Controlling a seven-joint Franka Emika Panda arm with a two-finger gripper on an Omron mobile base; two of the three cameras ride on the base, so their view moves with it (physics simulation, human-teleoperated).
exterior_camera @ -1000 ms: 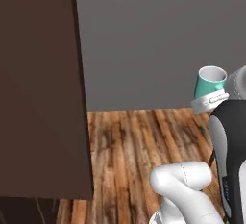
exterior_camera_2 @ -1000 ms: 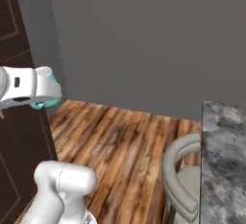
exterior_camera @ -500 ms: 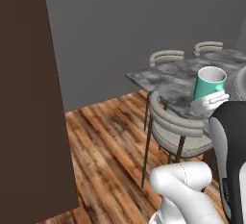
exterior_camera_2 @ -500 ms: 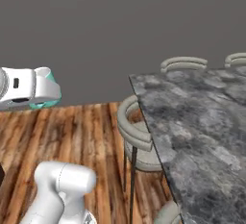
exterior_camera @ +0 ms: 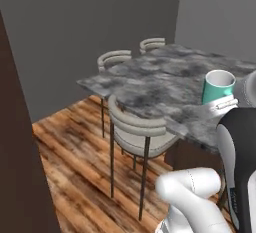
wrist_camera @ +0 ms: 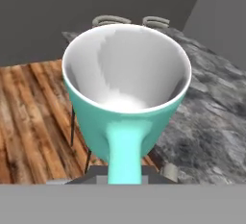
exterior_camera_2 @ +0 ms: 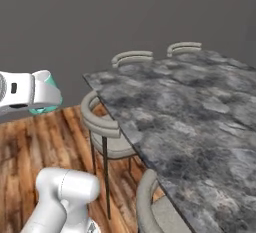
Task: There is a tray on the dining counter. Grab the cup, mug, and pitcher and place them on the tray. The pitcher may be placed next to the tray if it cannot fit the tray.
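My gripper (wrist_camera: pixel 126 171) is shut on the handle of the teal mug (wrist_camera: pixel 126 88), which has a white inside and stays upright. In the left base view the mug (exterior_camera: pixel 218 86) rides at the right above the gripper (exterior_camera: pixel 227 105), in front of the dining counter (exterior_camera: pixel 155 82). From the right base side, the white hand and gripper (exterior_camera_2: pixel 46 97) are at the far left with a sliver of the mug (exterior_camera_2: pixel 51 83) showing. The marbled dining counter (exterior_camera_2: pixel 190 112) stretches away to the right; its bare top (wrist_camera: pixel 206 103) lies beyond the mug. The tray, cup and pitcher are out of view.
A beige chair (exterior_camera: pixel 137 127) stands at the counter's near side, and two more chairs (exterior_camera: pixel 114 57) (exterior_camera: pixel 151 43) stand at its far end. A dark wooden cabinet (exterior_camera: pixel 20 177) fills the left edge. Wooden floor (exterior_camera: pixel 70 142) lies between the cabinet and the chairs.
The whole picture has shifted, so the base has turned: the dark cabinet slid off to the left and the counter with its chairs came into view. The mug stays in the gripper.
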